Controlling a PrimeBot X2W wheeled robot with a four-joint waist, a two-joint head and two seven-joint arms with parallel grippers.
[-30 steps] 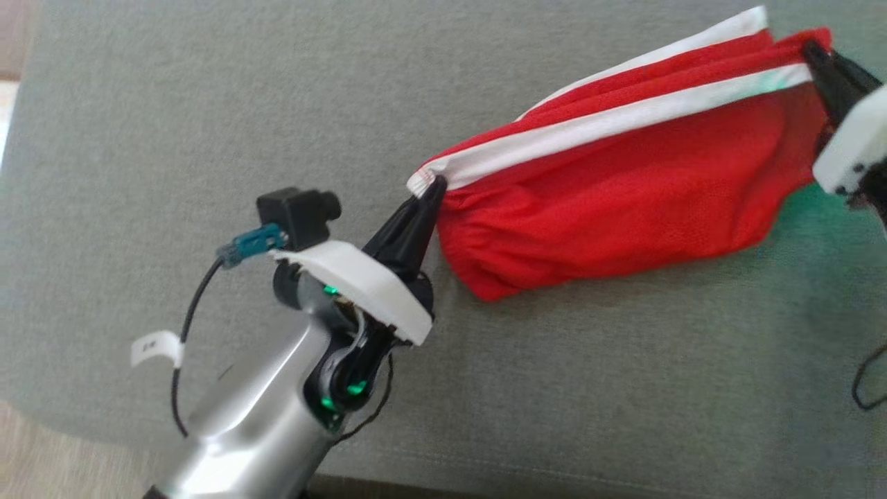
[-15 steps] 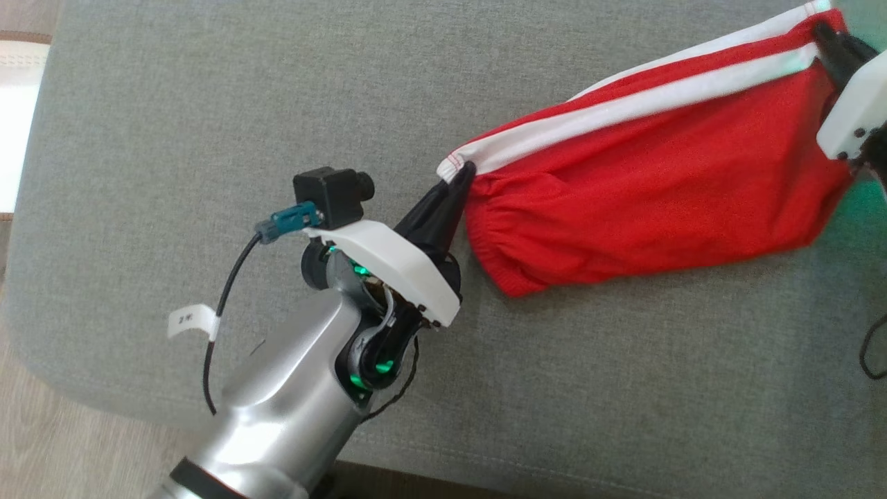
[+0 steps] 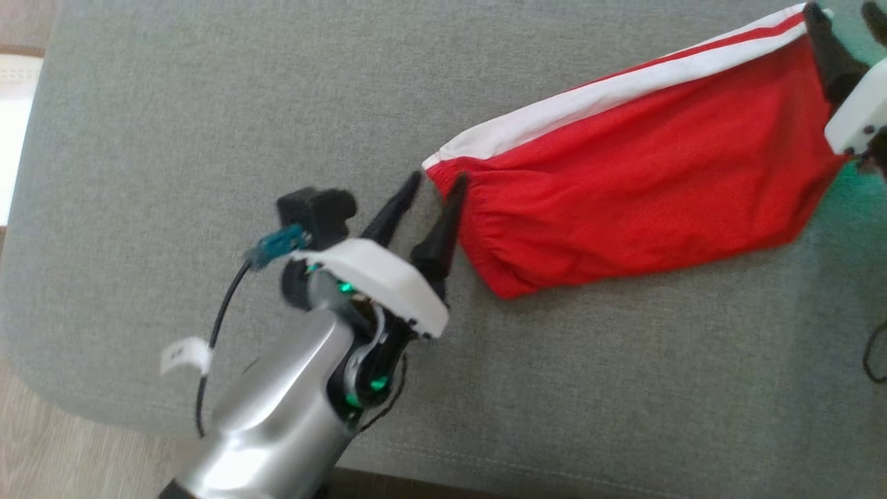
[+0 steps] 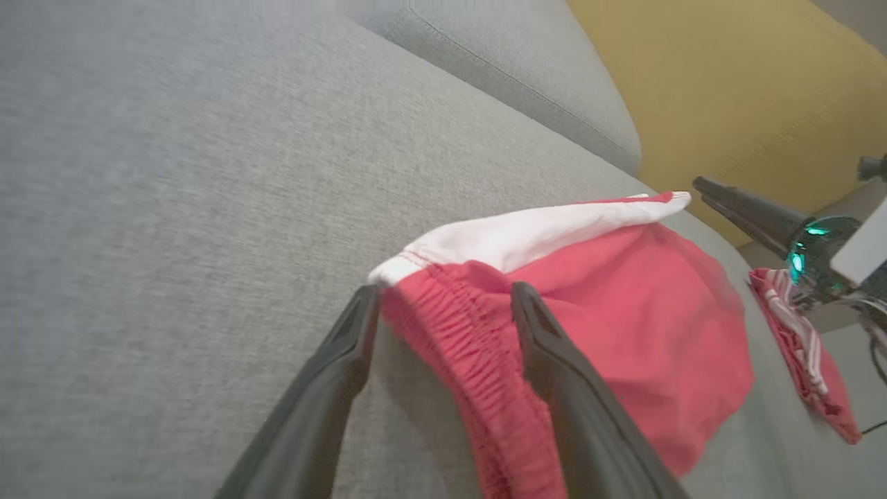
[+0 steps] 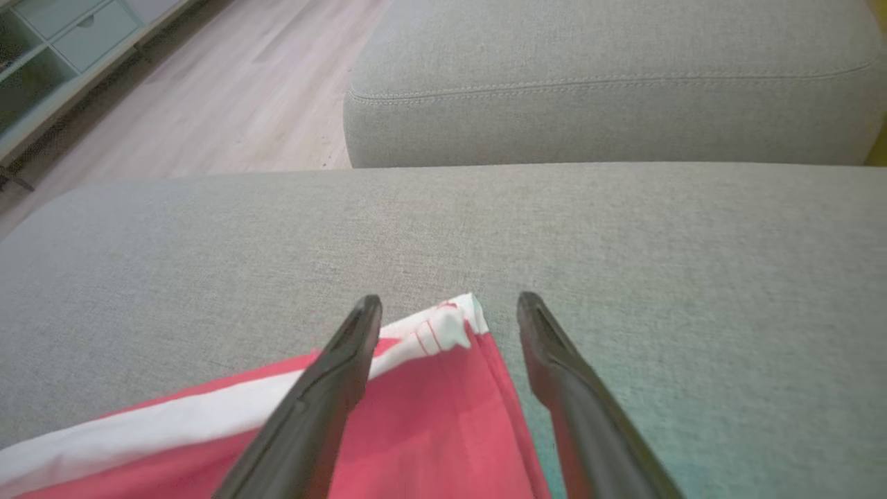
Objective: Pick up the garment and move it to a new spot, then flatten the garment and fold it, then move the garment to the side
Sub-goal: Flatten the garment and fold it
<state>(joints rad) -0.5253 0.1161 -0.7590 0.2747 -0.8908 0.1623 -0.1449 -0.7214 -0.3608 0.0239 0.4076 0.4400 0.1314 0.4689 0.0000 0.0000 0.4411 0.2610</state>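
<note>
Nearest us, our silver left forearm (image 3: 277,423) rises from the lower edge of the head view and slants up toward the cloth, its white wrist plate tilted. The left gripper (image 3: 438,179) has its two dark fingers spread wide and grips nothing. In its wrist view the left gripper (image 4: 445,291) straddles the gathered elastic corner of the red mesh garment with a white side stripe (image 4: 624,312), and we cannot tell whether a finger touches it.

The garment (image 3: 637,187) lies stretched long across the grey woven sofa cushion (image 3: 208,104), mostly flat, with slight puckers at the elastic end.

At its far end, our right gripper (image 3: 840,10) also stands wide open and holds nothing. From its wrist, the right gripper (image 5: 450,299) brackets the white-striped corner of the garment (image 5: 429,430).

We judge that the move to a new spot is done and the flattening is finished, and a first fold has just been laid. Folding is already under way, and for the next fold each gripper must close again on a corner and carry one edge over the other without dragging the rest.
</note>
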